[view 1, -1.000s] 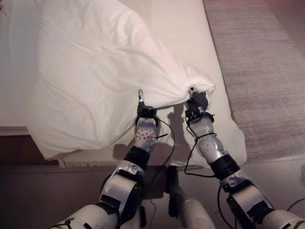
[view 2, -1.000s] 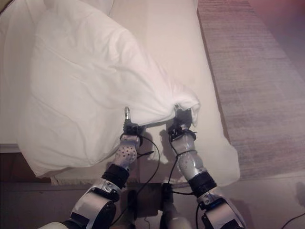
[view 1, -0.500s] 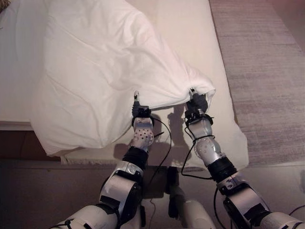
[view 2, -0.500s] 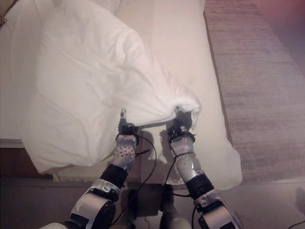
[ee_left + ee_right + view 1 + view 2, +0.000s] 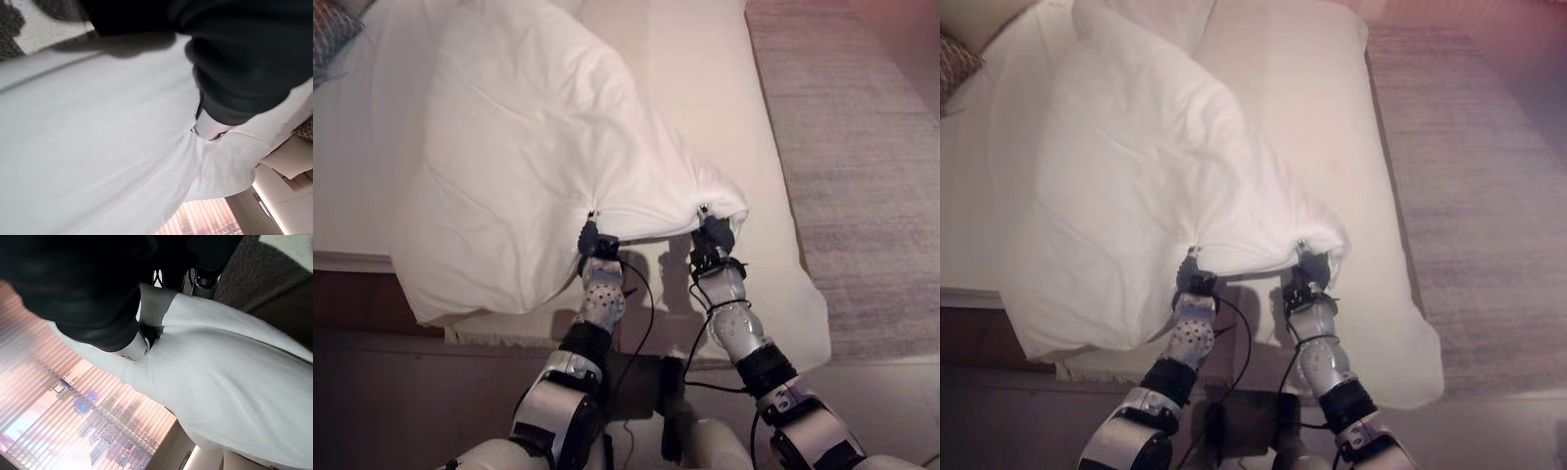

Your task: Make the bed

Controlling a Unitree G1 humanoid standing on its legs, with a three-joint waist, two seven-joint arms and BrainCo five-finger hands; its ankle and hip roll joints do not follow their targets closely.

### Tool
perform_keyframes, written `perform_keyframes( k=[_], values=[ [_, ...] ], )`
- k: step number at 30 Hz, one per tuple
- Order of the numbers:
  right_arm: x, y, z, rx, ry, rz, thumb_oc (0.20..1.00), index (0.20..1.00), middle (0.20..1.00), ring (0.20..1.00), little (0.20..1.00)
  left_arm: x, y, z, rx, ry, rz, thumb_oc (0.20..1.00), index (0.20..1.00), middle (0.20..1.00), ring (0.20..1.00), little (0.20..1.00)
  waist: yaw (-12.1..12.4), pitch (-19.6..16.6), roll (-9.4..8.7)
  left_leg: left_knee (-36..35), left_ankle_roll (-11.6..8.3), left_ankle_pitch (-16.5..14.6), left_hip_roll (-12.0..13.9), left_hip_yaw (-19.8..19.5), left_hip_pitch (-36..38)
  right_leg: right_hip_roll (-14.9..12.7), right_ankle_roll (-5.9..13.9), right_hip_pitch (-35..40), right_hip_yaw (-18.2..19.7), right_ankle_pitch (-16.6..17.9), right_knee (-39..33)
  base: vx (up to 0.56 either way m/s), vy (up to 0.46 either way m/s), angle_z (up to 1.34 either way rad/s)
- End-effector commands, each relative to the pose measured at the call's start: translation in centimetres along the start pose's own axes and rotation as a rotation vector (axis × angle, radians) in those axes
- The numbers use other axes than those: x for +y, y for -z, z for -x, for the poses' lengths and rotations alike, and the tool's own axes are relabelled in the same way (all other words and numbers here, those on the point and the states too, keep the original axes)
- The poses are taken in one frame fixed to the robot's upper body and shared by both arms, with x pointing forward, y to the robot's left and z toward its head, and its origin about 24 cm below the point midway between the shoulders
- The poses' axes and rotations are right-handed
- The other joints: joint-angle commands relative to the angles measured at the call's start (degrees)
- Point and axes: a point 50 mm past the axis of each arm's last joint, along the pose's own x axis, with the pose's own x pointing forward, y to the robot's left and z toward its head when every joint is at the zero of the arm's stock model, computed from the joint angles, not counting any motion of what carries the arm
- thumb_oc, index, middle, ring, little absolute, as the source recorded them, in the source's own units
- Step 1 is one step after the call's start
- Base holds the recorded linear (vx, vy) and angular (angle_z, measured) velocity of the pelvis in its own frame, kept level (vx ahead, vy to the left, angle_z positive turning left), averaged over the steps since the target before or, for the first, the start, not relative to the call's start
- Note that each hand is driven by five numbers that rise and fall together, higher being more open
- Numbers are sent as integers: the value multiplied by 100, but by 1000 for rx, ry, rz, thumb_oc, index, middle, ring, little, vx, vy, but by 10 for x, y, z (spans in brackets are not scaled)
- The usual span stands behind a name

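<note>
A white duvet [image 5: 529,166] lies bunched on the bed [image 5: 705,78], heaped toward the left side and hanging over the near left edge. Both my hands grip its near hem and hold it up off the mattress. My left hand [image 5: 591,238] is shut on the hem at the centre. My right hand [image 5: 713,235] is shut on the duvet's near right corner. In the wrist views the white cloth [image 5: 98,161] runs past my left hand's dark cover, and the cloth [image 5: 234,391] drapes from my right hand [image 5: 139,340].
The bare cream mattress [image 5: 773,264] shows at the right and under my arms. A grey rug [image 5: 862,166] lies right of the bed. A patterned cushion [image 5: 333,34] sits at the far left corner. The bed's wooden frame [image 5: 352,294] runs along the near left.
My left hand has closed on the duvet hem, my right hand has hardly moved, and the hem is stretched tauter between them. The camera has tilted, bringing the cushion into view.
</note>
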Motion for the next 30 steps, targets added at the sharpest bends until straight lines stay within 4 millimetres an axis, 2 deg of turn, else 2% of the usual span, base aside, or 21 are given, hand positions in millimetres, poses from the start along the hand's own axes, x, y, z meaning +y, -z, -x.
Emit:
perform_keyframes(
  k=[1,4,6,7,8,9,10,12,13,15,16,17,18,20,21,23,25,26,27,29,30],
  values=[
    [-72,-45,10,-221,223,32,200,200,200,200,200,50,-87,-6,-327,-68,-137,200,200,200,200,200,148,-1087,-63,5,-183,-377,-311,-9,185,-101,227,75,93,-758,780,25,12,47],
    [-83,-42,15,-205,257,39,200,200,200,200,200,55,-86,-1,-323,-51,-153,200,200,200,200,200,147,-1124,-14,5,-156,-331,-371,-186,262,-168,250,210,-91,-729,717,13,41,39],
    [-91,-41,17,-198,282,39,200,200,200,200,200,61,-87,4,-321,-41,-138,200,200,200,200,200,154,-1104,-6,86,-146,-386,-298,-194,338,-273,261,258,-179,-714,727,-29,162,37],
    [-94,-34,19,-166,287,41,200,200,200,200,200,66,-93,9,-343,-26,-127,200,200,200,200,200,203,-1090,-62,386,-173,-584,-32,-285,332,-447,291,251,-126,-703,798,-26,252,39],
    [-96,-32,20,-152,295,36,200,200,200,200,200,69,-95,11,-350,-21,-126,200,200,200,200,200,219,-1123,-87,449,-177,-592,176,-354,330,-550,327,216,-75,-694,836,-23,251,42],
    [-96,-32,21,-152,295,36,200,200,200,200,200,69,-95,11,-350,-21,-126,200,200,200,200,200,217,-1137,-92,449,-173,-573,168,-357,307,-558,327,197,-76,-676,829,78,327,22],
    [-109,-24,27,-109,329,31,200,200,200,200,200,80,-101,17,-365,-32,-146,200,200,200,200,200,205,-1265,-129,461,-214,-450,761,-460,382,-782,430,173,56,-720,920,107,386,16],
    [-117,-19,34,-78,347,22,200,200,200,200,200,89,-106,21,-370,-45,-177,200,200,200,200,200,209,-1393,-101,520,-379,-64,1150,-643,331,-1002,551,164,157,-688,1013,139,614,10],
    [-123,-16,39,-58,354,19,200,200,200,200,200,93,-113,24,-385,-39,-219,200,200,200,200,200,238,-1446,-40,646,-579,11,1358,-897,365,-1237,682,172,297,-605,1105,91,550,7],
    [-124,-17,39,-52,348,28,200,200,200,200,200,93,-114,26,-385,-25,-241,200,200,200,200,200,258,-1440,-18,757,-652,-49,1402,-972,377,-1355,754,154,357,-523,1178,16,467,6],
    [-122,-17,40,-45,331,30,200,200,200,200,200,93,-116,26,-385,-18,-256,200,200,200,200,200,288,-1415,-36,912,-685,-324,1347,-1007,424,-1492,826,110,470,-386,1199,-44,573,-6],
    [-121,-17,41,-38,318,46,200,200,200,200,200,91,-113,28,-374,9,-266,200,200,200,200,200,290,-1417,-87,968,-624,-720,1184,-993,431,-1663,953,139,563,-66,1083,-76,672,-18],
    [-126,-21,43,-32,318,65,200,200,200,200,200,93,-110,28,-350,20,-278,200,200,200,200,200,244,-1407,-173,1130,-528,-1126,957,-783,411,-1957,1095,173,646,461,927,-90,685,-27],
    [-127,-17,46,-7,314,111,200,200,200,200,200,92,-109,30,-335,49,-332,200,200,200,200,200,262,-1321,-331,1441,-414,-1529,649,-376,396,-2255,1120,59,589,1330,660,-193,676,-24],
    [-124,-16,44,-8,309,112,200,200,200,200,200,92,-112,31,-343,47,-368,200,200,200,200,200,312,-1232,-312,1469,-324,-1535,540,-136,360,-2308,1112,-145,391,1489,616,-348,694,-46],
    [-121,-10,40,4,310,101,200,200,200,200,200,92,-114,30,-345,46,-413,200,200,200,200,200,448,-1127,-162,1351,-229,-1373,433,115,318,-2199,981,-323,-31,917,934,-391,751,-114],
    [-120,-6,38,19,301,91,200,200,200,200,200,89,-116,32,-343,84,-427,200,200,200,200,200,507,-1130,-95,1088,-36,-1105,220,156,279,-1726,804,-352,48,244,2020,-272,590,-59],
    [-120,-6,38,18,301,91,200,200,200,200,200,88,-116,32,-343,84,-427,200,200,200,200,200,507,-1136,-105,1074,-36,-1089,210,158,275,-1738,800,-374,56,235,2041,-243,509,8],
    [-120,0,39,42,298,85,200,200,200,200,200,90,-115,35,-326,94,-462,200,200,200,200,200,582,-1205,-111,773,90,-869,18,196,274,-1172,645,-142,-114,-384,2614,-203,443,7],
    [-120,6,43,61,292,70,200,200,200,200,200,93,-115,36,-317,79,-491,200,200,200,200,200,640,-1299,-200,627,144,-706,-243,255,272,-498,546,211,-214,-942,2845,-214,413,6],
    [-120,7,43,64,290,69,200,200,200,200,200,92,-114,36,-312,81,-501,200,200,200,200,200,658,-1332,-252,580,139,-637,-356,272,252,-216,507,331,-33,-1060,2732,-238,279,3]
  ],
)
